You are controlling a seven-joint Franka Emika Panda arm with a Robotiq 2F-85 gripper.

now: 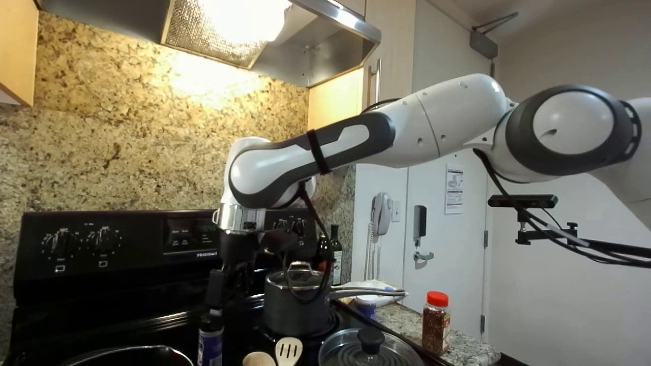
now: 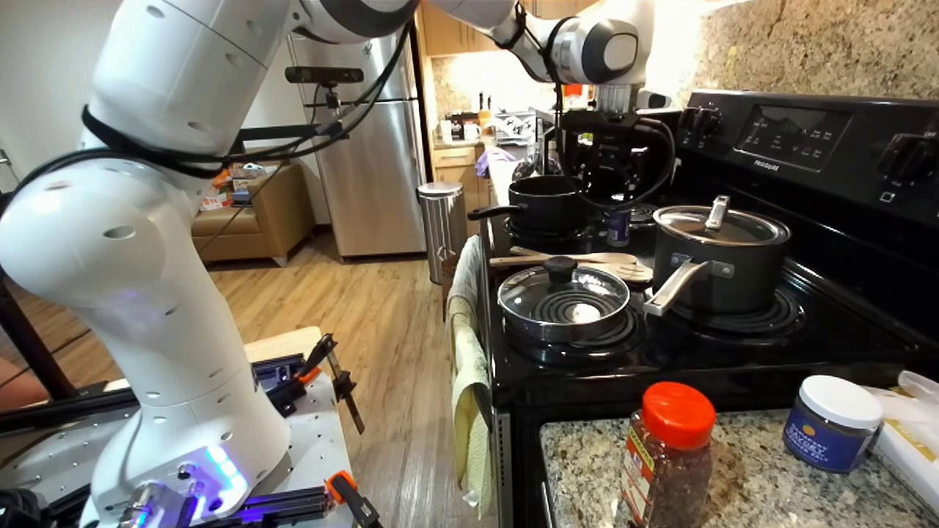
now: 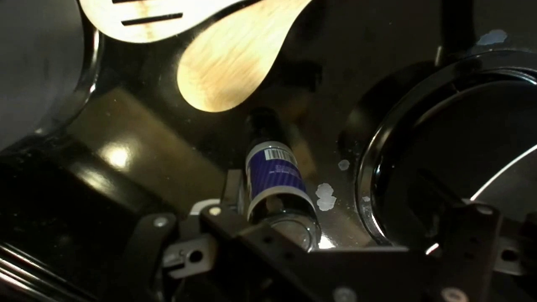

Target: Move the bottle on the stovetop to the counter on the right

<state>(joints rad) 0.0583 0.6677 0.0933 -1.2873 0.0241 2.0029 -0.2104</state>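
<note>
Angular hand (image 3: pixel 335 191) near glossy, cylindrical bottle (image 3: pixel 277 176)

I'm standing in a kitchen; whether it's a home's, I can't tell. The black Frigidaire stovetop (image 2: pixel 704 367) has coil burners (image 2: pixel 785 315), a glass-lidded saucepan (image 2: pixel 722 253) and a loose glass lid upon them, and a range hood (image 1: pixel 285 40) above. A granite countertop (image 2: pixel 587 455) borders the stovetop along one edge, a blue-labelled seasoning jar (image 2: pixel 818 440) near that edge. Beyond, I see wooden cabinets (image 2: pixel 447 33) and a steel refrigerator (image 2: pixel 367 176) on the wood-toned floor (image 2: pixel 389 315).
</note>
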